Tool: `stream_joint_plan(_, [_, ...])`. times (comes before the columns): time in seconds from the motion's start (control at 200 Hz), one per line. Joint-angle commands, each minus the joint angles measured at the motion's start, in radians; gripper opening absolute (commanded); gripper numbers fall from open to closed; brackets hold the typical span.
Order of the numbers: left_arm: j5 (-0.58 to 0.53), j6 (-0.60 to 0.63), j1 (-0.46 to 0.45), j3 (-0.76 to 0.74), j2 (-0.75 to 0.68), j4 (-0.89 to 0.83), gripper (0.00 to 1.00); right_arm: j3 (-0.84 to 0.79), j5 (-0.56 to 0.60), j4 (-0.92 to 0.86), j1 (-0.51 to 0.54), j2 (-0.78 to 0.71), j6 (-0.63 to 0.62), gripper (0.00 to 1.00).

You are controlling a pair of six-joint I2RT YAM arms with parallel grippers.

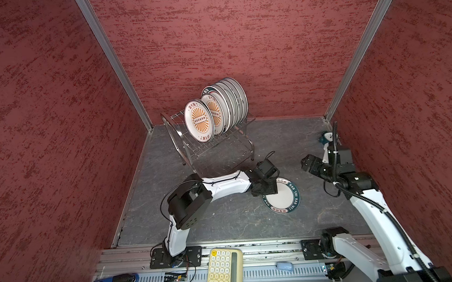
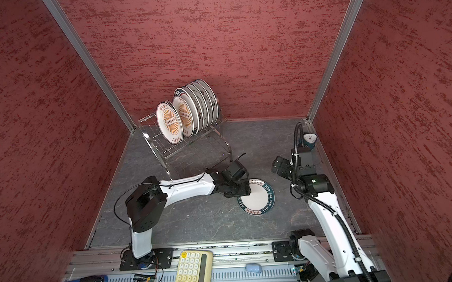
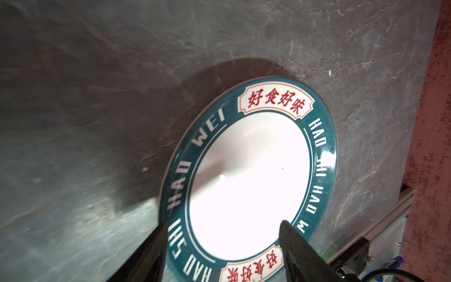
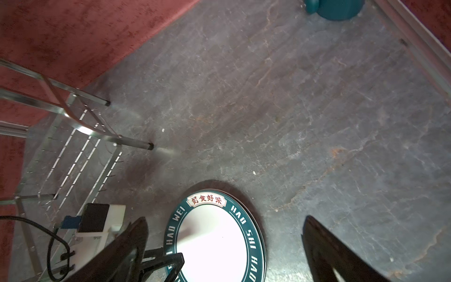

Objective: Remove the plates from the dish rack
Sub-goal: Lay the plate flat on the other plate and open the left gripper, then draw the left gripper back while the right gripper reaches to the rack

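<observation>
The left gripper (image 3: pixel 223 229) has its fingers (image 3: pixel 290 241) spread apart, not clamped on anything. In the left wrist view one finger sits over the near rim of a teal-rimmed plate (image 1: pixel 282 196) and the other just off its edge. That plate lies flat, face up, on the grey table (image 1: pixel 224 222), a bit right of centre in both top views.

The right gripper (image 1: pixel 307 163) hangs near the plate, toward the right of the frame. Its fingers are wide apart too, with only bare table and the far half of the plate showing between them in its wrist view.

Further back, in the upper middle of the frame, the dish rack (image 1: pixel 220 147) stands near the red back wall. The rest of the plates (image 1: pixel 225 104) stand on edge in a row on its top shelf, and the front two show orange sunbursts.
</observation>
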Motion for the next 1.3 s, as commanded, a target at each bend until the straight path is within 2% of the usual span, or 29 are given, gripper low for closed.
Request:
stream_joint_plan(0.0, [-0.108,0.033,0.007,-0.019,-0.101,-0.044,0.77,0.126,-0.082,0.026,-0.005,0.0,-0.075,0.99])
stream_joint_plan(0.235, [-0.154,0.061,0.011,-0.103,-0.252,-0.017,0.87,0.34,-0.239,0.048,0.002,0.054,-0.083,0.99])
stream_joint_plan(0.311, [-0.161,0.062,0.016,-0.126,-0.284,-0.019,0.89,0.375,-0.276,0.077,0.05,0.081,-0.074,0.99])
stream_joint_plan(0.431, [-0.21,0.055,0.024,-0.196,-0.369,-0.039,0.92,0.498,-0.095,0.052,0.257,0.153,-0.12,0.99])
stream_joint_plan(0.521, [-0.235,0.036,0.048,-0.278,-0.464,-0.048,1.0,0.627,0.016,0.021,0.426,0.256,-0.166,0.99])
stream_joint_plan(0.556, [-0.237,0.031,0.063,-0.309,-0.497,-0.055,1.0,0.683,0.06,0.005,0.484,0.304,-0.18,0.99])
stream_joint_plan(0.746, [-0.238,0.013,0.161,-0.454,-0.682,-0.089,0.99,0.978,0.246,-0.053,0.698,0.534,-0.236,0.97])
stream_joint_plan(1.017, [-0.2,0.016,0.269,-0.547,-0.801,-0.108,1.0,1.345,0.4,-0.09,0.86,0.818,-0.26,0.81])
stream_joint_plan(1.182, [-0.184,0.015,0.286,-0.561,-0.801,-0.106,0.99,1.522,0.467,-0.112,0.907,0.95,-0.219,0.69])
stream_joint_plan(1.297, [-0.167,0.016,0.293,-0.566,-0.797,-0.098,0.99,1.636,0.482,-0.146,0.916,1.036,-0.191,0.66])
